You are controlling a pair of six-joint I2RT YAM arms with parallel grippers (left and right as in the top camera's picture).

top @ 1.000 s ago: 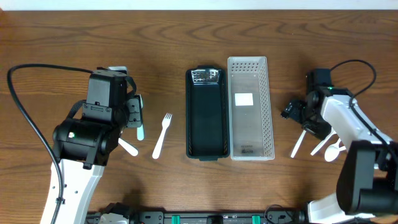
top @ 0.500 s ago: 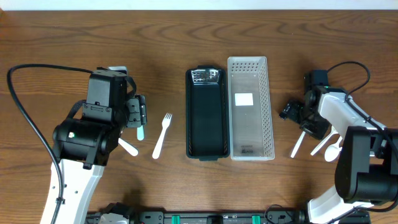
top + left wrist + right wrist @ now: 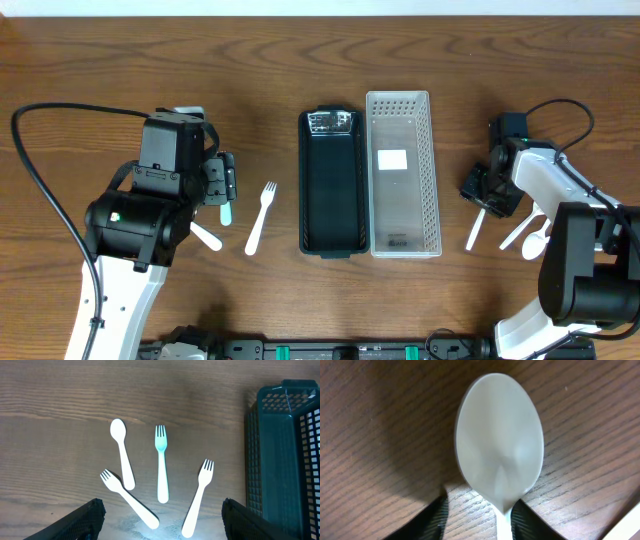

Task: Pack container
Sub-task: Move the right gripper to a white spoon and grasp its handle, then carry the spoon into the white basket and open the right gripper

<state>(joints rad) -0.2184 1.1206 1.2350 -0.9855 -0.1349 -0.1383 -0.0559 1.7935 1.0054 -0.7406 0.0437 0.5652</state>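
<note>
My right jaws stand apart astride the neck of a white plastic spoon [image 3: 499, 440] lying on the brown wooden surface [image 3: 370, 400], right of the long black plastic container [image 3: 330, 200]; my left jaws hang wide apart.

Two long baskets stand on the tabletop [image 3: 100, 60]: one dark basket [image 3: 330, 200] and one pale basket [image 3: 405, 215]. Left of them lie three forks, a teal fork [image 3: 161, 470], a white fork [image 3: 199, 497] and a second white fork [image 3: 127, 502], plus one white spoon [image 3: 122, 460]. To the right lie four white utensils [image 3: 476, 232].
</note>
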